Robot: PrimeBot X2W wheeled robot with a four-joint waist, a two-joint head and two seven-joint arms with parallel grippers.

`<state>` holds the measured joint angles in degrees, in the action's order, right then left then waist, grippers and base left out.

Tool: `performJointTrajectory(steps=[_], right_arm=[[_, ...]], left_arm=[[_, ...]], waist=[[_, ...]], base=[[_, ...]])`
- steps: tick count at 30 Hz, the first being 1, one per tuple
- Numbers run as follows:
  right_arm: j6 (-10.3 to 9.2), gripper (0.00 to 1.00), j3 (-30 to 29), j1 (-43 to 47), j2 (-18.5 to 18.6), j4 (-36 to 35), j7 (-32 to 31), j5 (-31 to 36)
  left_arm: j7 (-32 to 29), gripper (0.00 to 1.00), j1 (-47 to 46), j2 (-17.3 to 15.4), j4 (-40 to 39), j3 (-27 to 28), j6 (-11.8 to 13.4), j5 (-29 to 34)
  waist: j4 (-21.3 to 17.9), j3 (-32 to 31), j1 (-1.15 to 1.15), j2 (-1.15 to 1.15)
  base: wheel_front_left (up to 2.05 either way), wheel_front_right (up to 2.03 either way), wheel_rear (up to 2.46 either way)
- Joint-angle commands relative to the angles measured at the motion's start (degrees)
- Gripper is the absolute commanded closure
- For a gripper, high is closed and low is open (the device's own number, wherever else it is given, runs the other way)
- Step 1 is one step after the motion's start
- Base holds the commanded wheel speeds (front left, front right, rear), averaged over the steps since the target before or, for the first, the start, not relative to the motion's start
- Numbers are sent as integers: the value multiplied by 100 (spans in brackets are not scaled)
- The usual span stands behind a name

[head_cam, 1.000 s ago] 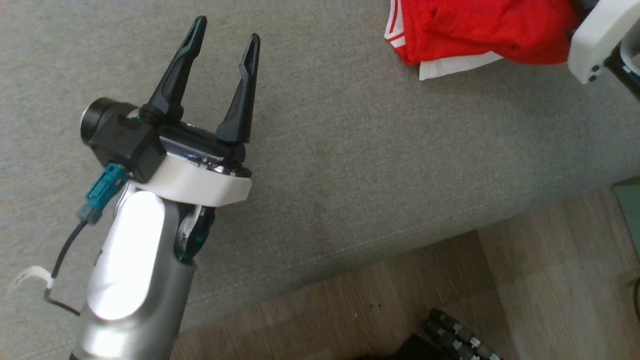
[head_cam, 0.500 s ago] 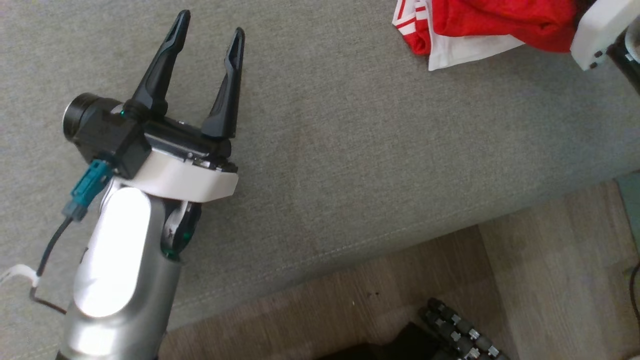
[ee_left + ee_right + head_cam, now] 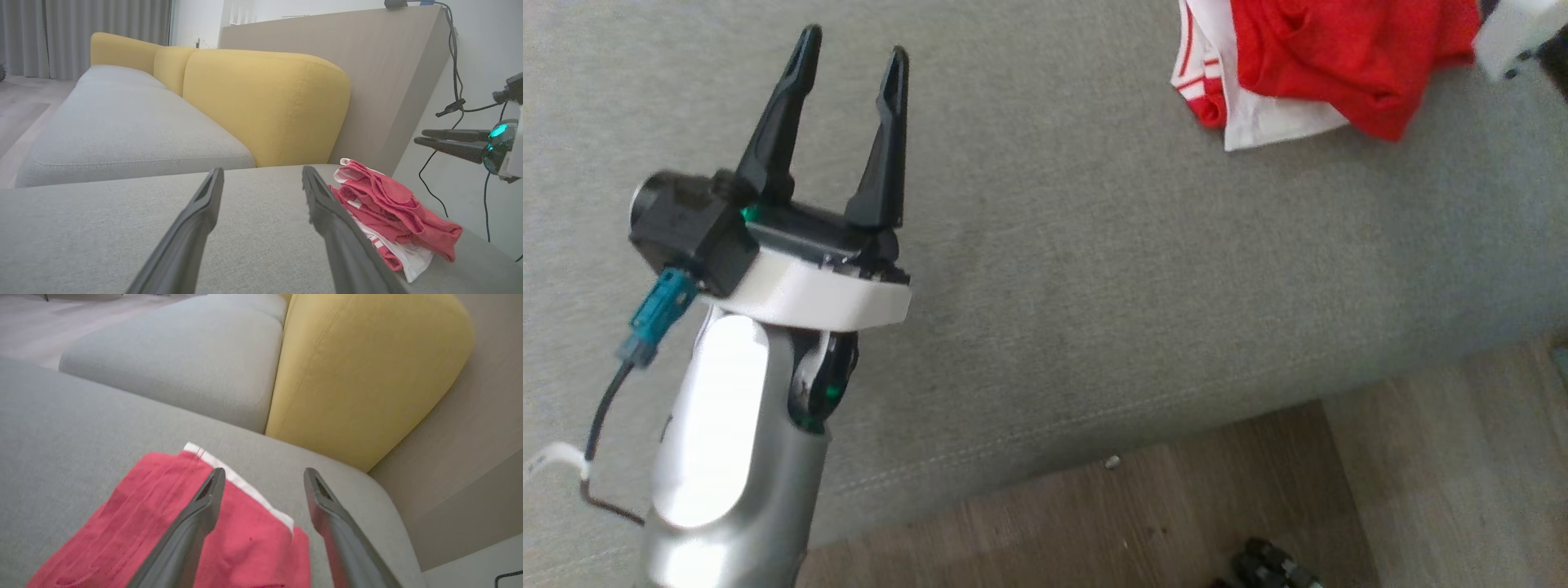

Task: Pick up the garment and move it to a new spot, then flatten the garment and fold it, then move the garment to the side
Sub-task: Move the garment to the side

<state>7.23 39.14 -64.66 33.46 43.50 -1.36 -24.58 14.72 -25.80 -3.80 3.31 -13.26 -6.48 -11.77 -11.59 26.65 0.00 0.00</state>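
The garment (image 3: 1339, 65), red with white trim, lies bunched at the far right end of the grey sofa seat (image 3: 1094, 245), held by neither gripper.

At the left of the head view, the left gripper (image 3: 854, 45) hovers over bare grey upholstery, well apart from the cloth. Its two dark fingers are spread wide with nothing between them, and a teal connector (image 3: 654, 314) hangs at its wrist. Its own camera shows the same wide gap (image 3: 262, 171), with the yellow backrest (image 3: 265, 106) ahead and the garment (image 3: 392, 204) lying to the right of its fingers.

Below the seat's front edge runs the wooden floor (image 3: 1176, 523).

Farther right, the right gripper (image 3: 264, 471) is above the garment (image 3: 163, 539), fingers parted wide, gripping nothing. From the left wrist view, the right gripper (image 3: 419, 136) is clear of the cloth, above and to the right of it, with dark cables (image 3: 453, 81) hanging behind.
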Motion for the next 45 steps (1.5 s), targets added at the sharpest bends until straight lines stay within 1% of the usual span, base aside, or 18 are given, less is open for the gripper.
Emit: performJointTrajectory(steps=[1,7,14,21,25,31,35,38,45], right_arm=[[25,0,-108,26,89,-164,56,44],[25,0,-712,353,-325,-592,272,75],[25,0,-1507,1279,-1087,-1290,774,177],[25,0,-2153,2557,-1821,-2039,1014,746],[25,0,-2387,3332,-2193,-2438,1161,1240],[25,0,-2766,4368,-2718,-2921,1393,1983],[25,0,-2905,4774,-2889,-3094,1464,2256],[25,0,-3025,5052,-2990,-3256,1517,2434],[25,0,-3056,5339,-3053,-3396,1572,2546]], left_arm=[[28,0,58,-42,-208,212,20,-25],[28,0,368,30,-259,470,64,-90],[28,0,772,78,-288,679,171,-187],[28,0,1206,90,-304,649,359,-417],[28,0,1494,90,-313,613,518,-554],[28,0,1973,91,-337,506,666,-628],[28,0,2169,91,-381,472,706,-614],[28,0,2236,91,-464,444,714,-475],[28,0,2299,91,-556,463,726,-476]], waist=[[199,-236,0,0],[458,-645,0,0],[748,-1136,0,0],[995,-1490,0,0],[1084,-1700,0,0],[1172,-1996,0,0],[1183,-2087,0,0],[1212,-2092,0,0],[1241,-2102,0,0]], base=[[0,0,0],[0,0,0],[0,0,0],[0,0,0],[0,0,0],[0,0,0],[0,0,0],[0,0,0],[0,0,0]])
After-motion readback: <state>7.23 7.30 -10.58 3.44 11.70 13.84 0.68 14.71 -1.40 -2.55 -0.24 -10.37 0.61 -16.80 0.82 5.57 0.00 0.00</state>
